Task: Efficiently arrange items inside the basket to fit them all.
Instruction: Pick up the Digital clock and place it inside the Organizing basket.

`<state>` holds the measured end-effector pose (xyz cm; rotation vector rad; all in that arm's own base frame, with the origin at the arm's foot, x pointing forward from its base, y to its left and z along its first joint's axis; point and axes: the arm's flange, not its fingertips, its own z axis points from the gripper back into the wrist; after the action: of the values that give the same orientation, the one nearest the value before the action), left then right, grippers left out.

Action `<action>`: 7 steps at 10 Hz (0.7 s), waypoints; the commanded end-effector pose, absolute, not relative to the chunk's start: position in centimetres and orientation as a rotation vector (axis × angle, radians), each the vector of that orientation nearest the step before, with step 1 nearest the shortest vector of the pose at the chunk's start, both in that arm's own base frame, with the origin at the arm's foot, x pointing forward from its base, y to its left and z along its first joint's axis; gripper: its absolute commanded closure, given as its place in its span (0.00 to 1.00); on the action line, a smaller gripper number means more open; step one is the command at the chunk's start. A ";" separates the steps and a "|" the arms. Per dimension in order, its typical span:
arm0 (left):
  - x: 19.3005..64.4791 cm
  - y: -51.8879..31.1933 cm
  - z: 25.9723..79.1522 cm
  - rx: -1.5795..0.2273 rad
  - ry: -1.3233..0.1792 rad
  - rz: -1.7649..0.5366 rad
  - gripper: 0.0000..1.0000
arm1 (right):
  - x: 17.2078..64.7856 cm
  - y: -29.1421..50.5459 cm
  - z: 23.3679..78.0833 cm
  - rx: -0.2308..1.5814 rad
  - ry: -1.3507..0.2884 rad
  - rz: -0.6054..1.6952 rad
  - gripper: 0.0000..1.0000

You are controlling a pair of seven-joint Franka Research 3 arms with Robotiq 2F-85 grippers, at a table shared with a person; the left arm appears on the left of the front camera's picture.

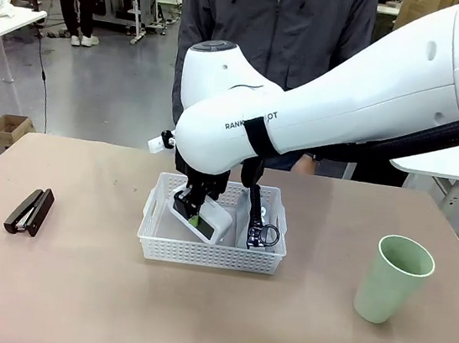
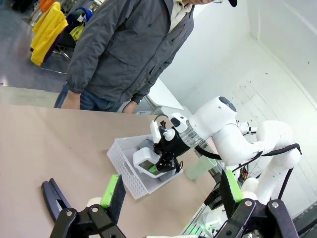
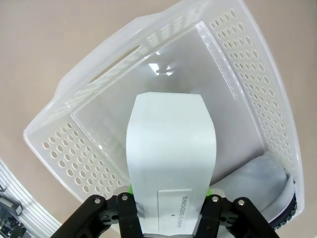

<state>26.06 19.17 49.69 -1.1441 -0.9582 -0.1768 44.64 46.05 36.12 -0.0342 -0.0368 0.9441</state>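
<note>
Sitting tilted inside the basket (image 1: pixel 210 255), the small white box (image 1: pixel 204 219) is clamped at its upper end between the green pads of the right hand (image 1: pixel 193 207), whose jaws are about half open around it. In the right wrist view the box (image 3: pixel 171 148) stretches away from that hand (image 3: pixel 171 208) over the basket's clear floor, printed face towards the camera; whether its far end touches the floor cannot be told. Just beside it, a grey thing (image 3: pixel 267 183) with a black edge lies against the perforated wall (image 3: pixel 247 64) at the basket's right end.

Outside the basket, the black stapler (image 1: pixel 29 211) lies on the surface (image 1: pixel 95 289) well to the left, and the pale-green cup (image 1: pixel 393 278) stands upright well to the right.

The left hand (image 2: pixel 171 188) hovers above the surface with its fingers spread wide and nothing between them, looking across at the basket (image 2: pixel 126 168), with the stapler (image 2: pixel 52 196) nearer to it. A person (image 1: pixel 274 25) stands at the far side of the surface.
</note>
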 end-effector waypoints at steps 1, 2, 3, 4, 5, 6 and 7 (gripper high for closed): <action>26.1 19.1 49.8 -1.150 -0.984 -0.192 0.00 | 45.1 45.3 36.0 -0.013 -0.048 0.960 0.49; 26.1 19.1 49.8 -1.150 -0.984 -0.192 0.00 | 45.2 45.1 35.7 -0.012 -0.069 0.960 0.49; 26.1 19.1 49.8 -1.150 -0.984 -0.192 0.00 | 45.4 45.0 35.5 -0.007 -0.074 0.966 0.49; 26.1 19.1 49.8 -1.150 -0.984 -0.192 0.00 | 45.5 45.0 35.3 -0.004 -0.073 0.970 0.49; 26.1 19.1 49.8 -1.150 -0.984 -0.192 0.00 | 45.5 44.9 35.3 -0.002 -0.073 0.972 0.49; 26.1 19.1 49.8 -1.150 -0.984 -0.192 0.00 | 45.5 44.9 35.2 -0.013 -0.084 0.970 0.49; 26.1 19.1 49.8 -1.150 -0.984 -0.192 0.00 | 45.6 44.9 35.2 -0.015 -0.087 0.970 0.49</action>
<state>26.07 19.17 49.69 -1.1441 -0.9581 -0.1768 45.71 45.53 35.23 -0.0184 -0.0549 0.9518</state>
